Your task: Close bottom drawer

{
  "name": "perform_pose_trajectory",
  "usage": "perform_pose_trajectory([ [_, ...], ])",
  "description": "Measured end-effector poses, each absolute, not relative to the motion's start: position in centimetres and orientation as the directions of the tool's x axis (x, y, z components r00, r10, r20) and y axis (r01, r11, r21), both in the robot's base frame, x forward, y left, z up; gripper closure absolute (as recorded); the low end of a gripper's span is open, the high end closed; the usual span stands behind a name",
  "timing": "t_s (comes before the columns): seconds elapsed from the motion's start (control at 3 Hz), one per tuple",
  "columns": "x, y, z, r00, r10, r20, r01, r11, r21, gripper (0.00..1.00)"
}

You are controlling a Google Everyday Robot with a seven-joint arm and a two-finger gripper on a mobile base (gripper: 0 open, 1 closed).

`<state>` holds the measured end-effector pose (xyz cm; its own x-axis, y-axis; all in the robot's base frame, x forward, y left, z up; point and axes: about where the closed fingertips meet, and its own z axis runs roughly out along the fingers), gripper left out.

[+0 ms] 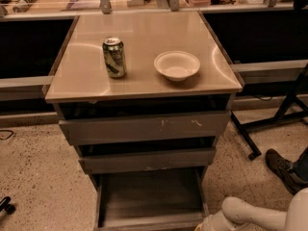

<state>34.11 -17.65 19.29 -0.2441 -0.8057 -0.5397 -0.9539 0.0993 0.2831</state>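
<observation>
The bottom drawer (149, 198) is the lowest and narrowest of three grey-brown drawers in the cabinet. It is pulled far out toward me and its shallow tray is empty. Its flat front (149, 223) lies at the frame's lower edge. My white arm (250, 214) comes in from the lower right corner, and its tip reaches the drawer's front right corner. The gripper itself is below the frame's edge and out of view.
The widest drawer (144, 127) with pale scratches and the mid-width drawer (147, 160) stand slightly out. A green can (114, 57) and a white bowl (176, 65) sit on the cabinet top (144, 88). A person's shoe (283, 169) and a stand's wheeled leg (251, 146) are at the right.
</observation>
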Motion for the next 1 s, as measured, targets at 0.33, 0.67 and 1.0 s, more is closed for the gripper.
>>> perform_pose_trajectory([
  [0.33,33.9,-17.6,19.0,-0.225,-0.811,-0.54,-0.959,0.087,0.269,1.0],
  [0.67,33.7,-16.9,18.5,-0.135,-0.827,-0.546,-0.978,0.024,0.205,1.0],
  [1.0,33.8,-15.8,17.8,-0.029,-0.829,-0.558,-0.991,-0.049,0.125,1.0],
])
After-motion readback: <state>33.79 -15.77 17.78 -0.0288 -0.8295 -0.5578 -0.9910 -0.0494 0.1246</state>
